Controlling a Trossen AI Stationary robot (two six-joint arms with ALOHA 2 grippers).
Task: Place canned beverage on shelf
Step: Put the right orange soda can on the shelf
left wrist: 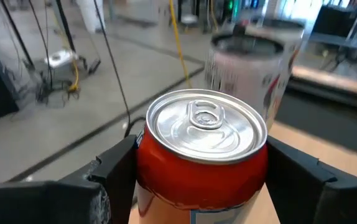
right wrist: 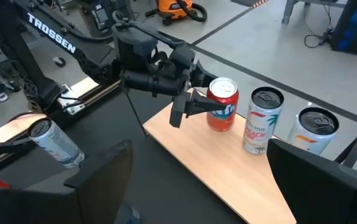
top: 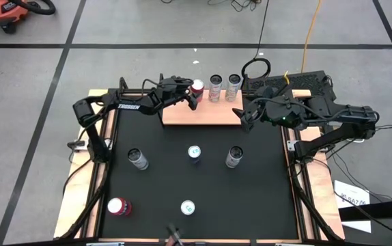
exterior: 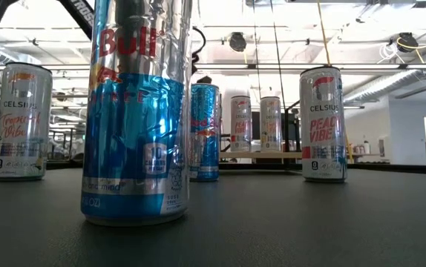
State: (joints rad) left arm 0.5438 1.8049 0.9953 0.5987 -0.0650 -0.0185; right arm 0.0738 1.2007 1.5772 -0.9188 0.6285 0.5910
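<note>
Low view: Red Bull can, Celsius "Peach Vibe" can.

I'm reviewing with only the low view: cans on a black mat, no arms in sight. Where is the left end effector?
Observer: The left end effector is at the mat's far edge, shut on a red aluminium can.
Operator: Is that can on the shelf?
Observer: Yes, it stands upright on the light-wood shelf board, beside two pale cans.
Operator: And the right arm?
Observer: The right end effector hovers open and empty at the board's right end.
</note>
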